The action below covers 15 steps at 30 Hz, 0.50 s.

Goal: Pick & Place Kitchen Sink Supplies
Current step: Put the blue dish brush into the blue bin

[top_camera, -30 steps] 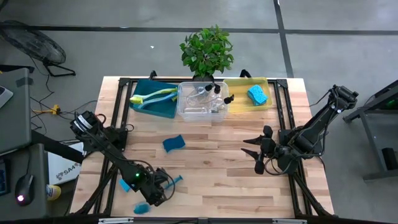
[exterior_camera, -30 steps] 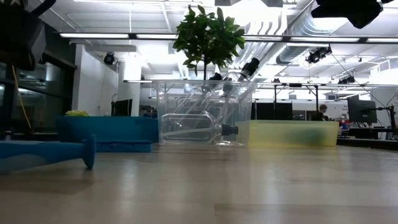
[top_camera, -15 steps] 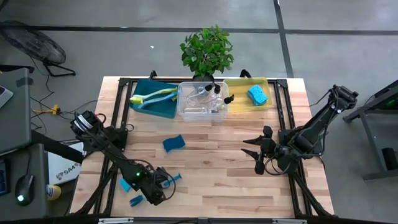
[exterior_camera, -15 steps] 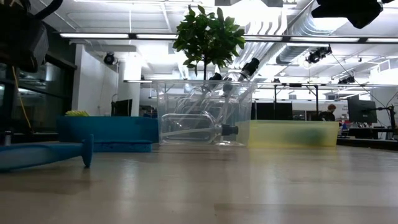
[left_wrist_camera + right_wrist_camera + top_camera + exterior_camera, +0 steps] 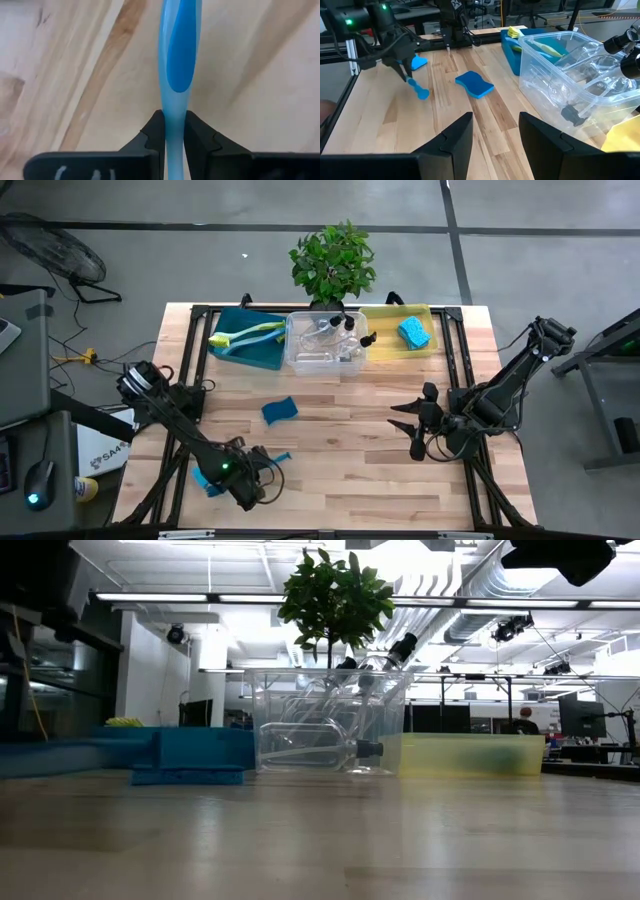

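Along the far edge of the wooden table [image 5: 400, 470] three bins are lined up: a teal bin [image 5: 262, 352] in which a yellow-green dish brush [image 5: 243, 334] is laid, a clear bin [image 5: 305, 358] in which pump bottles [image 5: 335, 328] are piled, their number not being countable, and a yellow bin [image 5: 385, 348] in which one blue sponge [image 5: 413, 332] is held. A potted plant [image 5: 333, 262] is set just behind the bins. A second blue sponge [image 5: 280, 410] is seen loose near the table's middle. Near the front left corner, a blue dish brush [image 5: 178, 60] is gripped at its handle by the left gripper [image 5: 173, 131], fingers clenched on it. The right gripper [image 5: 496, 131] is held parted and empty toward the right edge. An open workshop with ceiling lights is seen beyond.
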### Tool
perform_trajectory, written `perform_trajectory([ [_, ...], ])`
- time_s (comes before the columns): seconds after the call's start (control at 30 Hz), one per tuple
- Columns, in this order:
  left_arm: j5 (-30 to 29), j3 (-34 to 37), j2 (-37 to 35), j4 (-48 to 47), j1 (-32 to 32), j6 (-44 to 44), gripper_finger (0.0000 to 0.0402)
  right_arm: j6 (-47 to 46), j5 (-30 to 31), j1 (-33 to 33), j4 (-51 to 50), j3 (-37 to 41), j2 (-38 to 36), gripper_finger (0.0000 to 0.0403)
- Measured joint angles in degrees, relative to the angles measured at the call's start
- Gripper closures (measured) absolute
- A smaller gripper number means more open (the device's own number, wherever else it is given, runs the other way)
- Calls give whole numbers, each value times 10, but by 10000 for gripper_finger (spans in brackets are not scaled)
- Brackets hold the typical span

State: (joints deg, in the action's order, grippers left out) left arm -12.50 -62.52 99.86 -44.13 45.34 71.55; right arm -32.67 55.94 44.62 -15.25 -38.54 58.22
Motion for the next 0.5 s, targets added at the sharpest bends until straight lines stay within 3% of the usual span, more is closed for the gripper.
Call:
perform_trajectory([
  [0.5, -37, -4, -27, -68, -58, -55, 363, -1, 0, 0, 0, 0, 0, 249],
])
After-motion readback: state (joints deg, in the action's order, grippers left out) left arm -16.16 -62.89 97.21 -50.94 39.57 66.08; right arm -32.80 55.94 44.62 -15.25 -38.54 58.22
